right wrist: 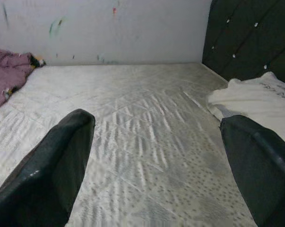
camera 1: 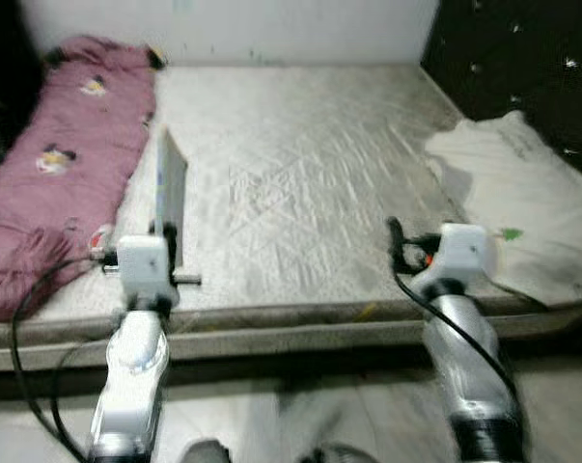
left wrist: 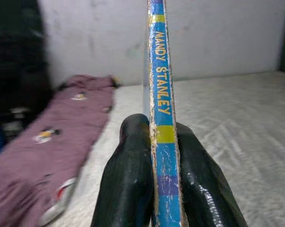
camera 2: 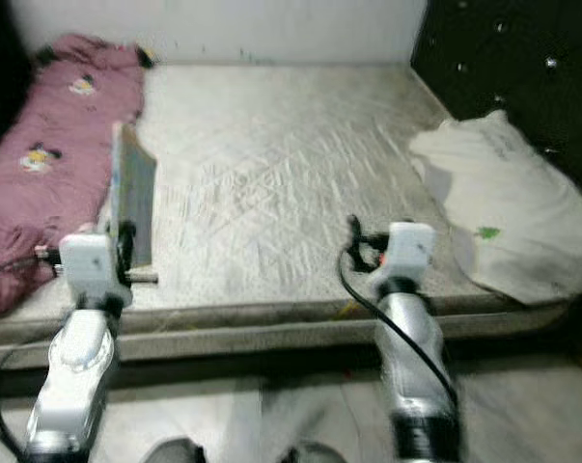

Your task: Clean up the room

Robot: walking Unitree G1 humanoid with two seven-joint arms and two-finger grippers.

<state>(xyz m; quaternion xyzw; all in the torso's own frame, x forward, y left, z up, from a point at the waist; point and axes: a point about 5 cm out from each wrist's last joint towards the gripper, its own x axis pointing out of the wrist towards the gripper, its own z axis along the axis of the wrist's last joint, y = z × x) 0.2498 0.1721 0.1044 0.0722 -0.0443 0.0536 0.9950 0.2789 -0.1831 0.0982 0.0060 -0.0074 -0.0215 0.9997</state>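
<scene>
— Where's the book (left wrist: 161,109)?
— We hold it upright over the bed's (camera 1: 300,164) near edge, left gripper (left wrist: 163,189) jaws clamped on its spine.
— The right gripper (right wrist: 156,165)?
— Our jaws hang wide apart above the mattress.

Both eye views look down from the head onto the bed (camera 1: 300,164). Each wrist view looks low along its fingers toward the wall (right wrist: 109,28).

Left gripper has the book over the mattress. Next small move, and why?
Probably carry the book off the mattress toward wherever books are stored. The left gripper is shut on its spine, holding it upright; the right gripper hangs open, idle.
</scene>
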